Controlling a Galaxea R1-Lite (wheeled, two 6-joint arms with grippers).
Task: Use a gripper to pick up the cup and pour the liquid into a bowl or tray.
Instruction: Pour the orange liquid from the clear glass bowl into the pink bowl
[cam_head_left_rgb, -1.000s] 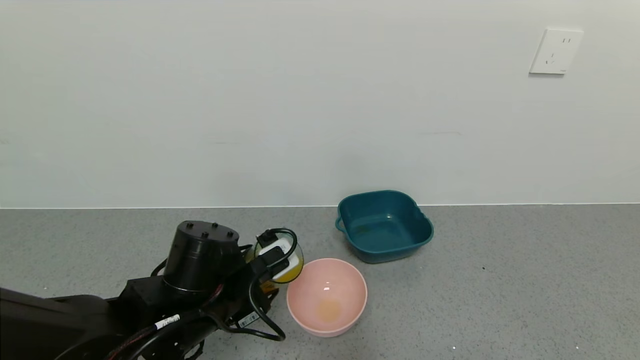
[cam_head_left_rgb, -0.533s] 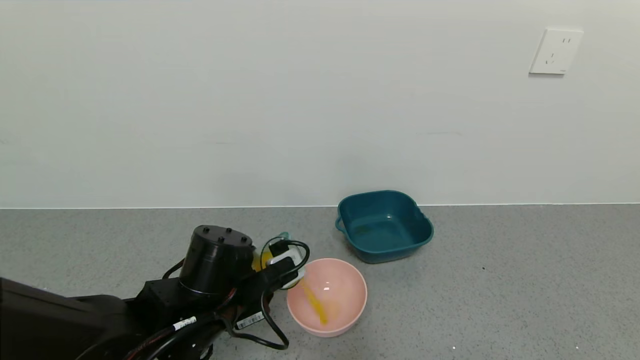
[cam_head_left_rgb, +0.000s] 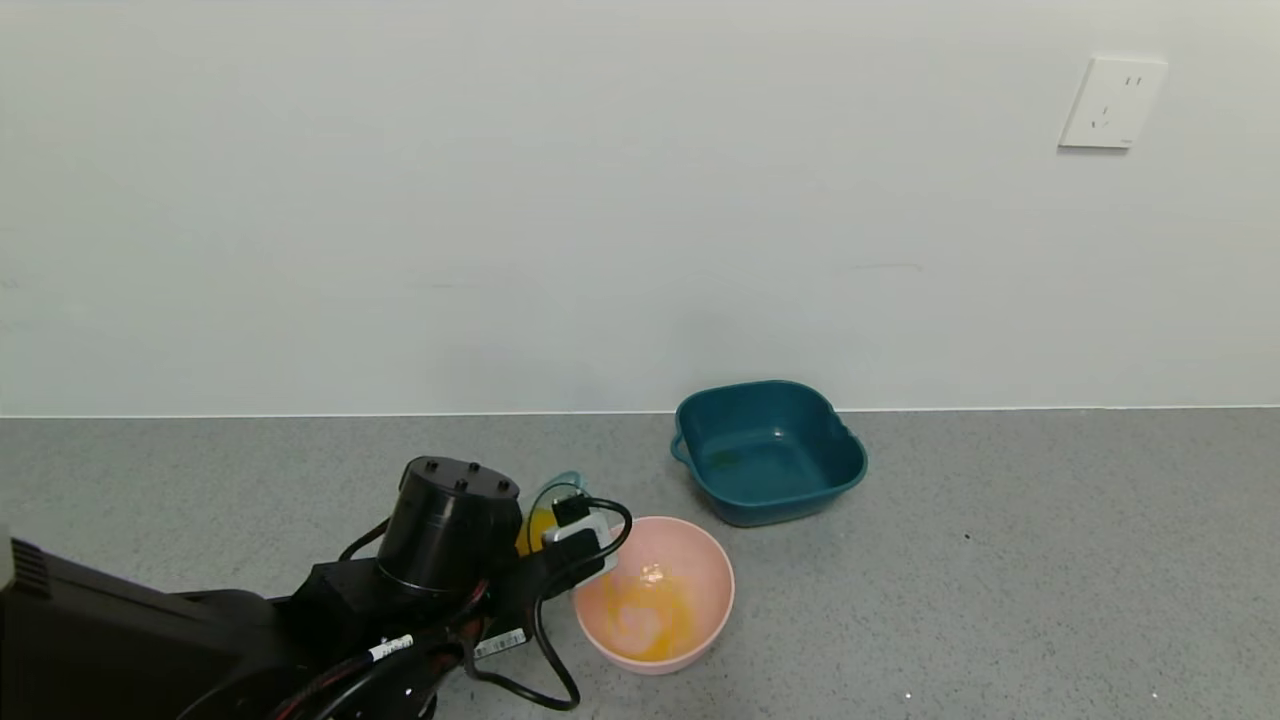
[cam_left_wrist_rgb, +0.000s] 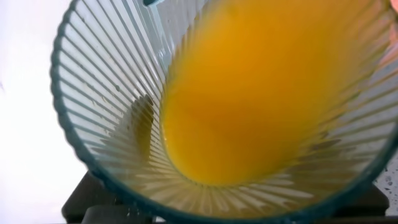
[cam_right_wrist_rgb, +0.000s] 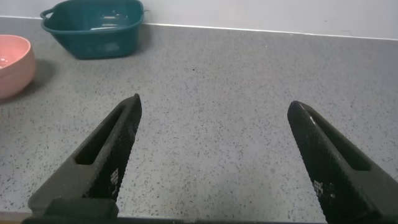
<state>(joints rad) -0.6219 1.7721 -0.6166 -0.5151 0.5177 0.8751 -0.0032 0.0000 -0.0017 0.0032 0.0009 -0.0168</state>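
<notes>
My left gripper (cam_head_left_rgb: 562, 532) is shut on the cup (cam_head_left_rgb: 548, 508), a ribbed pale blue-green tumbler, and holds it tipped over the left rim of the pale pink bowl (cam_head_left_rgb: 722, 590). The black motor housing and cables hide most of the cup in the head view. Orange-yellow liquid (cam_head_left_rgb: 645, 615) lies swirled in the bottom of the bowl. In the left wrist view the cup (cam_left_wrist_rgb: 106, 124) fills the frame, with liquid (cam_left_wrist_rgb: 261, 93) still inside it. My right gripper (cam_right_wrist_rgb: 214, 106) is open and empty, well above the bare grey surface, out of the head view.
A dark teal square basin (cam_head_left_rgb: 768, 450) with side handles stands behind and to the right of the bowl, near the white wall; it also shows in the right wrist view (cam_right_wrist_rgb: 93, 28), beside the bowl (cam_right_wrist_rgb: 12, 65). A wall socket (cam_head_left_rgb: 1112, 102) is at the upper right.
My left arm has tipped the cup further. An orange stream ran into the bowl, and the liquid now pools in its bottom.
</notes>
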